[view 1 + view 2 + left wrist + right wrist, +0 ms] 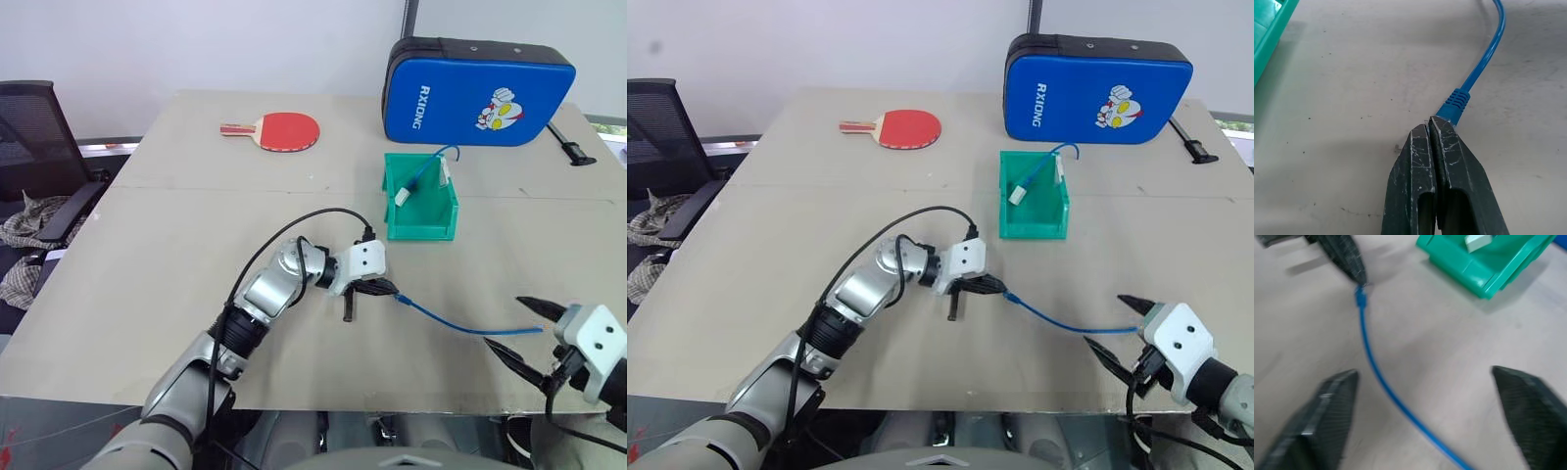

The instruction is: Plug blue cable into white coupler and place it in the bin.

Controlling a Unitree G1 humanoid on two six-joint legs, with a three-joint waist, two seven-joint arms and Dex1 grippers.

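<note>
- Jaws of the left gripper (pixel 1436 128) are pressed together on the plug end of the cable (pixel 460 324), pinching it just ahead of the ribbed blue boot; those of the right gripper (pixel 521 333) stand wide apart gripping nothing.
- Cable lies slack on the tabletop (pixel 176 255) near the front edge, running from the left pinch toward the right gripper, its far end between those spread fingers.
- Bin (pixel 423 223) sits past the middle of the tabletop, toward the back edge; another blue lead and white pieces are already inside, and one may be a coupler, though that is hard to make out.
- Handling, as a judgement: light, limp cord that sags and swings, with a small, smooth, brittle clear plug.
- Best hold is the ribbed boot behind the plug, so the tip stays free and aimed at a socket.
</note>
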